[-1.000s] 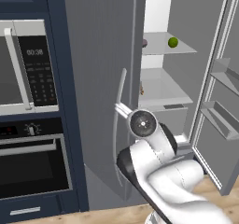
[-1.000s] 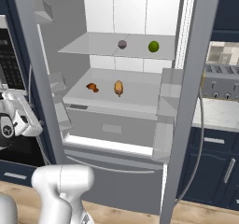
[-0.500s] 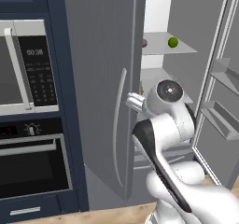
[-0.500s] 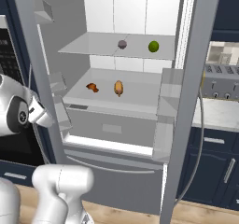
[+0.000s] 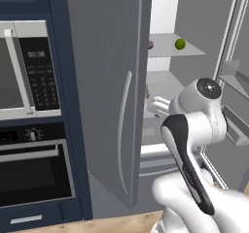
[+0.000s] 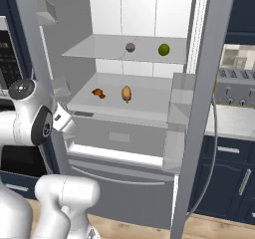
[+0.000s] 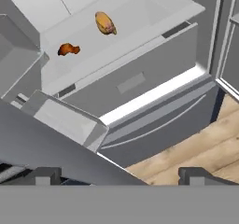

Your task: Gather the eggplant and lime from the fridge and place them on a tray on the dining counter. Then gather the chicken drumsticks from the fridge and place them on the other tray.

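while my arm reaches past the left fridge door (image 5: 104, 96), my hand (image 7: 119, 175) sits wide open with nothing in it, its two dark fingertips (image 7: 44, 175) well apart at the bottom of the hand view. in the right base view the hand (image 6: 63, 119) is at the left edge of the fridge opening, just beside the door bin (image 6: 59, 88), level with the lower shelf (image 6: 144, 101).

nearest below the hand: wooden floor (image 7: 196, 153), then the grey freezer drawer front (image 7: 154, 120) with its long handle, then a closed crisper drawer (image 6: 117, 136).

lower shelf, above that drawer: two chicken drumsticks. the darker, reddish drumstick (image 6: 98, 93) lies to the left; the paler, tan drumstick (image 6: 126, 93) lies near it on the right, apart, not touching. both are also in the hand view, reddish one (image 7: 68, 49) and tan one (image 7: 106, 23). neither is touched by the hand.

upper shelf (image 6: 99, 49), further back: a small dark purple eggplant (image 6: 130, 47) and a green lime (image 6: 164, 49) to its right, apart from each other. lime also seen from the left base view (image 5: 180, 43).

right fridge door (image 6: 201, 108) stands open. beyond it, a toaster (image 6: 234, 86) on a tabletop (image 6: 231, 121). left of the fridge: microwave (image 5: 19, 72) over an oven (image 5: 34, 171).
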Tool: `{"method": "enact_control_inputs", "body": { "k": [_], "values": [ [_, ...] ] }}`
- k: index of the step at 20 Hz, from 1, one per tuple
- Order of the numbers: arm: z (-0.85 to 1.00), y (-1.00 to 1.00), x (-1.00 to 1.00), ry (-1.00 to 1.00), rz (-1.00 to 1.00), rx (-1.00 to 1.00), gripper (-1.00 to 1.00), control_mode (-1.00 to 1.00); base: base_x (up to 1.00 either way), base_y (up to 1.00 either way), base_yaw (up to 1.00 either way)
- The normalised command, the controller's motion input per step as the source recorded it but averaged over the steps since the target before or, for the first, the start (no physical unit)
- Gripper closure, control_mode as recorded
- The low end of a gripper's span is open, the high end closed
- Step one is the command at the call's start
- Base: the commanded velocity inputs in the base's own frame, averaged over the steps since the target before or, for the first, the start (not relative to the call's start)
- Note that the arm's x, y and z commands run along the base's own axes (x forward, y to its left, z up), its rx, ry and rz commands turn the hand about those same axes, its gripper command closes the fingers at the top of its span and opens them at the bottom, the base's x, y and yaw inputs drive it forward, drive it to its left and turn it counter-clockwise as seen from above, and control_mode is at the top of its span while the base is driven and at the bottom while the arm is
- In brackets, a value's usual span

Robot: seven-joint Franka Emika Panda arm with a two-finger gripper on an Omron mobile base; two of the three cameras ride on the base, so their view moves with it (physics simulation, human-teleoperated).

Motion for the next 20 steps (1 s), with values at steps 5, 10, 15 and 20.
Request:
{"method": "enact_control_inputs", "body": {
  "k": [5,10,15,20],
  "values": [
    [-0.17,-0.5,0.26,0.02,0.28,0.0,-1.0,-1.0,0.0,0.0,0.0],
    [-0.11,-0.02,0.67,0.0,0.09,0.0,-1.0,-1.0,0.0,0.0,0.0],
    [-0.02,-0.03,0.53,0.02,0.05,0.0,-1.0,-1.0,0.0,0.0,0.0],
    [-0.01,-0.01,0.64,0.0,0.07,0.06,-1.0,-1.0,0.0,0.0,0.0]
  ]
}}
